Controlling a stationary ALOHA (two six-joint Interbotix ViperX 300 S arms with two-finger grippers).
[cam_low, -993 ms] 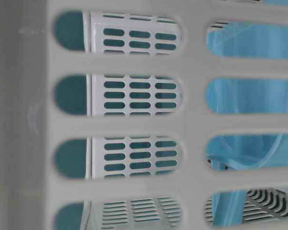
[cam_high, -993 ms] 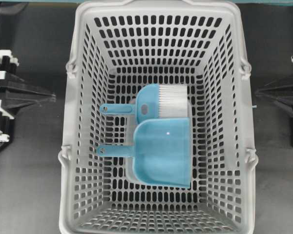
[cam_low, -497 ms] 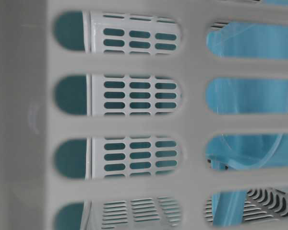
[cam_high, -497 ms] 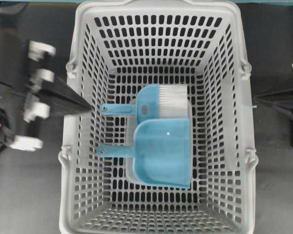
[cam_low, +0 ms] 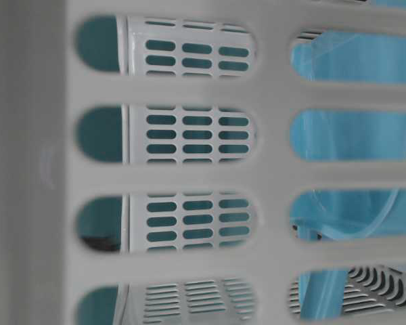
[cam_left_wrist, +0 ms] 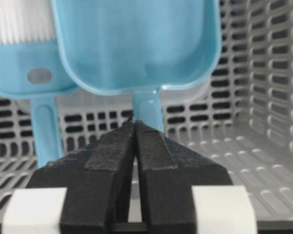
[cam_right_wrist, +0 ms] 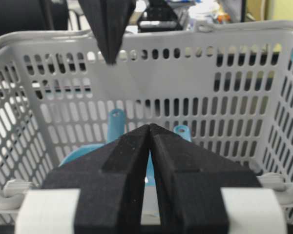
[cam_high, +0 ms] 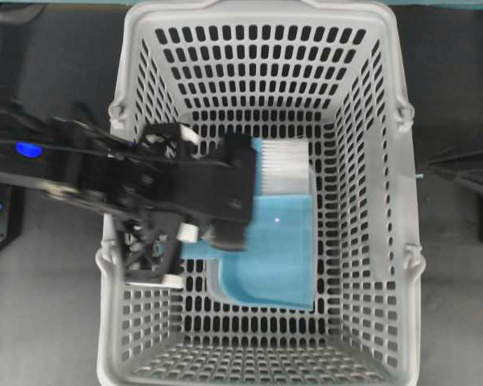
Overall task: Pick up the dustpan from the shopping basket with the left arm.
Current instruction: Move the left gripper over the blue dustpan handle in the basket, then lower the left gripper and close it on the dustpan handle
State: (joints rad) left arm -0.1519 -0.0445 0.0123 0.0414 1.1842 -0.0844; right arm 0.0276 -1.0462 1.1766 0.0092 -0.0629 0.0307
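The light blue dustpan (cam_high: 282, 257) lies flat on the floor of the grey shopping basket (cam_high: 378, 104). My left arm reaches over the basket's left wall and hides the dustpan's handle from above. The left gripper (cam_high: 225, 233) is shut with nothing in it. In the left wrist view its tips (cam_left_wrist: 135, 122) point at the handle (cam_left_wrist: 147, 109), just short of the pan (cam_left_wrist: 136, 44), and I cannot see contact. The right gripper (cam_high: 427, 167) is shut and empty outside the basket's right wall.
A blue-handled brush with white bristles (cam_high: 286, 165) lies beside the dustpan on its far side, its handle (cam_left_wrist: 45, 131) parallel to the dustpan's. The basket's tall slotted walls (cam_left_wrist: 263, 146) surround both. Dark table (cam_high: 48, 338) lies on either side.
The left arm has swung from the table's left edge over the basket wall and now points down at the dustpan's handle. The dustpan and brush have not moved; the right arm has shifted slightly.
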